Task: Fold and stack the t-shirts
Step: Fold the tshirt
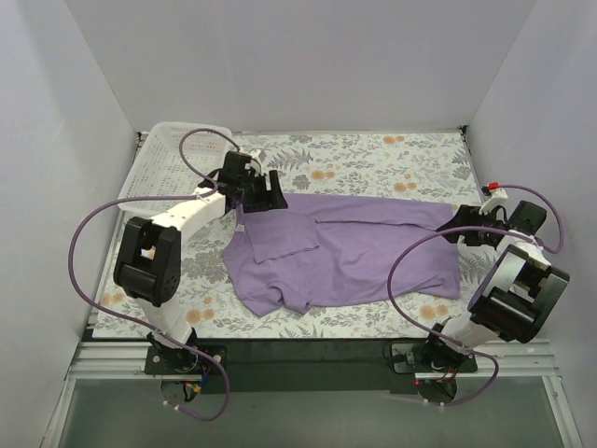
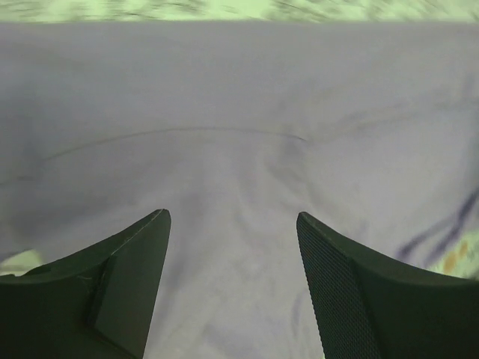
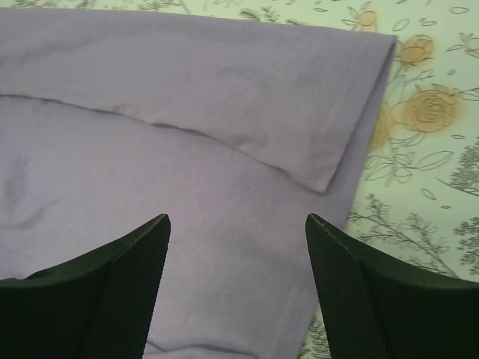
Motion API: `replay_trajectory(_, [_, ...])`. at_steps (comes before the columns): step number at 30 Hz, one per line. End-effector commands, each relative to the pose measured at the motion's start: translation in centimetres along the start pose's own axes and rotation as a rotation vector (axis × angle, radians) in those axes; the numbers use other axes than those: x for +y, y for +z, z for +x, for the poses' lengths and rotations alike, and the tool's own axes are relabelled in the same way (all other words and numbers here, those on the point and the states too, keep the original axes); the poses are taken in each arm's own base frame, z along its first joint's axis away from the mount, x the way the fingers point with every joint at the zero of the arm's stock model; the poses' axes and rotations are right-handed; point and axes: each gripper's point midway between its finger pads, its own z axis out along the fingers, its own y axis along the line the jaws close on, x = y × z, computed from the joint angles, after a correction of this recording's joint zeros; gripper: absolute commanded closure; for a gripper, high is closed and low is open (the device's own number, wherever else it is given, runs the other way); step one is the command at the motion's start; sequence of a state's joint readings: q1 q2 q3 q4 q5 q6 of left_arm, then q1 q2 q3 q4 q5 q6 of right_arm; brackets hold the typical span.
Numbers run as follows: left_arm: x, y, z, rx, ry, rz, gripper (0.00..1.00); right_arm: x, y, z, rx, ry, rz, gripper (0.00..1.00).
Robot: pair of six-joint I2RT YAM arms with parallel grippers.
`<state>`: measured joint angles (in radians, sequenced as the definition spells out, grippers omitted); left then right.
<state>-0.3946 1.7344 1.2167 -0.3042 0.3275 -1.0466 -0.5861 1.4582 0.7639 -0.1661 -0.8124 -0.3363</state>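
Observation:
The lavender t-shirt [image 1: 345, 252] lies spread across the middle of the floral table, with its far long edge folded over and a sleeve folded onto the body at the left. My left gripper [image 1: 270, 194] is open over the shirt's far left corner; its wrist view shows blurred purple cloth [image 2: 232, 149] between the spread fingers. My right gripper [image 1: 455, 233] is open over the shirt's right end; its wrist view shows the folded edge and corner [image 3: 329, 161] just ahead of the fingers. Neither gripper holds cloth.
A white mesh basket [image 1: 163, 159] stands at the far left, behind the left arm. The floral tablecloth [image 1: 373, 154] shows around the shirt. White walls close in the back and both sides. Purple cables loop off both arms.

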Motion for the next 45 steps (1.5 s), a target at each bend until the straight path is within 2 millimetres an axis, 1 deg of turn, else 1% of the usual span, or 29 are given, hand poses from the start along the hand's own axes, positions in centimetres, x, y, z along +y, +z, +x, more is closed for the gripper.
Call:
replay_trajectory(1, [4.0,0.6,-1.9,-0.082,-0.158,-0.159,0.33,-3.0,0.5,-1.9,0.032,0.009,0.123,0.21])
replay_trajectory(4, [5.1,1.4,-2.6,-0.101,-0.159,-0.207,0.33,-4.8,1.5,-2.9,0.053,0.032,0.175,0.22])
replay_trajectory(5, [5.5,1.4,-3.5,-0.124,-0.159,-0.236,0.33,-5.1,2.3,-2.6,0.074,0.042,0.17,0.23])
replay_trajectory(6, [6.0,2.0,-3.2,-0.112,-0.162,-0.253,0.33,-5.8,2.6,-3.8,0.068,0.03,0.197,0.23])
replay_trajectory(8, [6.5,2.2,-4.1,-0.132,-0.156,-0.276,0.33,-5.9,3.8,-4.2,0.088,0.037,0.202,0.23])
replay_trajectory(10, [6.8,2.7,-4.3,-0.13,-0.154,-0.286,0.33,-6.6,5.1,-4.2,0.112,0.058,0.208,0.23])
replay_trajectory(11, [6.9,2.9,-4.7,-0.135,-0.149,-0.286,0.34,-6.7,6.1,-3.5,0.139,0.074,0.203,0.23])
replay_trajectory(13, [7.3,3.3,-4.8,-0.13,-0.15,-0.294,0.34,-7.3,6.9,-4.0,0.144,0.084,0.216,0.24])
replay_trajectory(14, [7.6,3.7,-4.5,-0.12,-0.15,-0.299,0.34,-7.5,7.6,-3.3,0.164,0.099,0.21,0.24])
replay_trajectory(16, [7.7,3.9,-5.1,-0.129,-0.15,-0.304,0.34,-7.8,8.1,-3.6,0.173,0.101,0.22,0.24])
replay_trajectory(20, [8.2,4.4,-4.7,-0.115,-0.152,-0.311,0.35,-8.2,9.3,-2.6,0.215,0.091,0.234,0.25])
replay_trajectory(21, [8.5,4.6,-4.6,-0.109,-0.152,-0.315,0.35,-8.3,9.6,-2.5,0.225,0.087,0.233,0.28])
replay_trajectory(22, [8.5,4.6,-4.7,-0.113,-0.151,-0.315,0.35,-8.2,9.6,-2.4,0.228,0.086,0.231,0.28])
replay_trajectory(23, [8.6,4.8,-4.6,-0.109,-0.153,-0.318,0.34,-8.3,10.0,-2.4,0.235,0.086,0.225,0.37])
replay_trajectory(25, [8.9,5.0,-4.6,-0.104,-0.161,-0.319,0.34,-8.2,10.3,-2.7,0.238,0.085,0.213,0.47])
replay_trajectory(26, [9.1,5.2,-4.4,-0.1,-0.162,-0.321,0.35,-8.4,10.7,-3.0,0.238,0.086,0.21,0.61])
replay_trajectory(28, [9.2,5.3,-4.6,-0.1,-0.166,-0.323,0.35,-8.4,11.0,-3.4,0.236,0.088,0.202,0.75])
replay_trajectory(29, [9.4,5.4,-4.6,-0.1,-0.167,-0.328,0.35,-8.7,11.3,-4.1,0.226,0.079,0.204,0.89])
replay_trajectory(31, [9.8,5.6,-4.6,-0.098,-0.17,-0.335,0.35,-9.0,11.5,-4.9,0.215,0.065,0.216,0.98])
replay_trajectory(32, [9.9,5.7,-4.8,-0.098,-0.171,-0.337,0.35,-9.1,11.9,-5.2,0.214,0.061,0.216,0.99])
replay_trajectory(33, [10.0,5.7,-4.9,-0.096,-0.173,-0.34,0.36,-9.5,12.1,-6.7,0.188,0.043,0.227,0.99])
replay_trajectory(36, [10.4,5.9,-5.3,-0.098,-0.176,-0.346,0.36,-9.9,13.3,-8.2,0.172,0.021,0.238,0.99])
replay_trajectory(37, [10.5,5.9,-5.5,-0.101,-0.178,-0.348,0.36,-10.0,13.7,-9.7,0.149,0.001,0.241,0.99])
replay_trajectory(39, [10.8,6.2,-6.1,-0.105,-0.184,-0.353,0.36,-10.2,14.7,-10.4,0.145,-0.012,0.251,0.99])
replay_trajectory(40, [11.0,6.3,-6.3,-0.107,-0.19,-0.354,0.36,-10.2,15.0,-12.1,0.116,-0.033,0.255,0.99])
replay_trajectory(42, [11.0,6.6,-7.0,-0.114,-0.199,-0.351,0.36,-10.4,16.2,-12.5,0.116,-0.039,0.274,0.99])
replay_trajectory(43, [11.0,6.7,-7.2,-0.119,-0.202,-0.349,0.36,-10.4,16.5,-14.4,0.084,-0.061,0.285,0.99])
replay_trajectory(44, [11.2,7.1,-7.2,-0.117,-0.206,-0.35,0.36,-10.5,17.4,-14.3,0.09,-0.066,0.29,0.99])
replay_trajectory(45, [11.0,7.2,-7.6,-0.121,-0.206,-0.344,0.36,-10.8,17.7,-15.0,0.079,-0.072,0.319,0.99])
